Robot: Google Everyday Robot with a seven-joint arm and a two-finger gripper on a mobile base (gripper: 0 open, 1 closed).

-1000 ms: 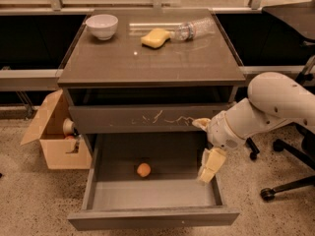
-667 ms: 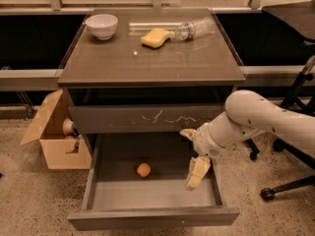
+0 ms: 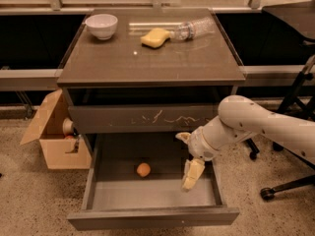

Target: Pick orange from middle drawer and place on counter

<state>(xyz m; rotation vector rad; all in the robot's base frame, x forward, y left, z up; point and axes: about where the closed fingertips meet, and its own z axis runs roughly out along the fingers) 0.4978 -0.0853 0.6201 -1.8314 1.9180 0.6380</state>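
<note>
The orange [image 3: 143, 169] lies on the bare grey floor of the open middle drawer [image 3: 152, 218], near its centre. My gripper [image 3: 187, 156] hangs over the drawer's right half, to the right of the orange and apart from it. Its pale fingers [image 3: 192, 174] are spread open and hold nothing. The white arm reaches in from the right. The counter [image 3: 147, 63] is the glossy top of the cabinet above.
On the counter stand a white bowl [image 3: 102, 25], a yellow sponge [image 3: 154, 37] and a lying clear bottle [image 3: 194, 29]. A closed drawer front with pale scratches [image 3: 147, 118] sits above the open drawer. A cardboard box [image 3: 51, 136] stands at the left, chair legs [image 3: 290, 181] at the right.
My arm and gripper have moved left over the open drawer, closer to the orange. The orange has not moved.
</note>
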